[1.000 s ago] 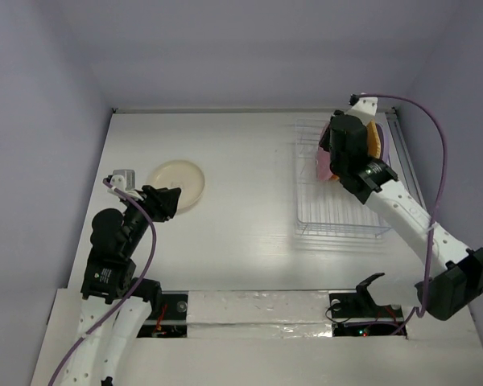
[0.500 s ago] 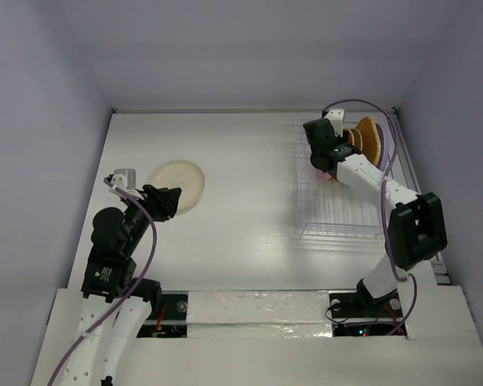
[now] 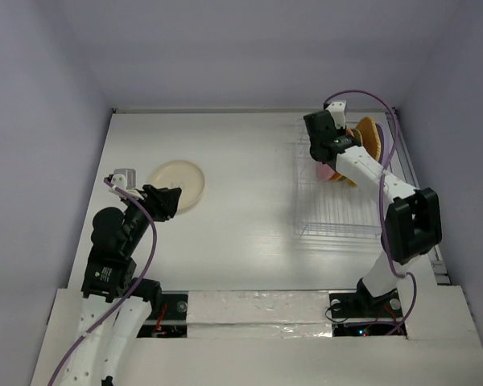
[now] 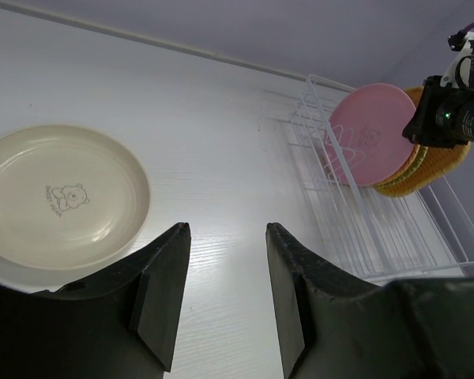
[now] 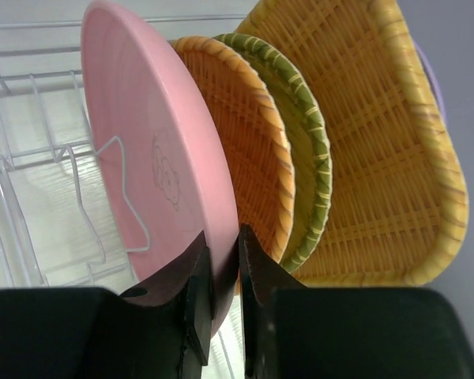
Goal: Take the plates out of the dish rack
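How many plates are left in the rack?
4 for sure, side by side in the rack: pink plate in the right gripper, orange woven plate, green-rimmed woven plate, yellow woven plate. A purple edge behind may be a fifth.

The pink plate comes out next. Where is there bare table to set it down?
Bare table lies between the cream plate and the dish rack, and beyond the cream plate. The rack's far end is crowded: pink plate, woven plates.

2 white arms (image 3: 369, 171) with black joints, purple cables (image 3: 149, 241), matte black claws (image 4: 225, 237)
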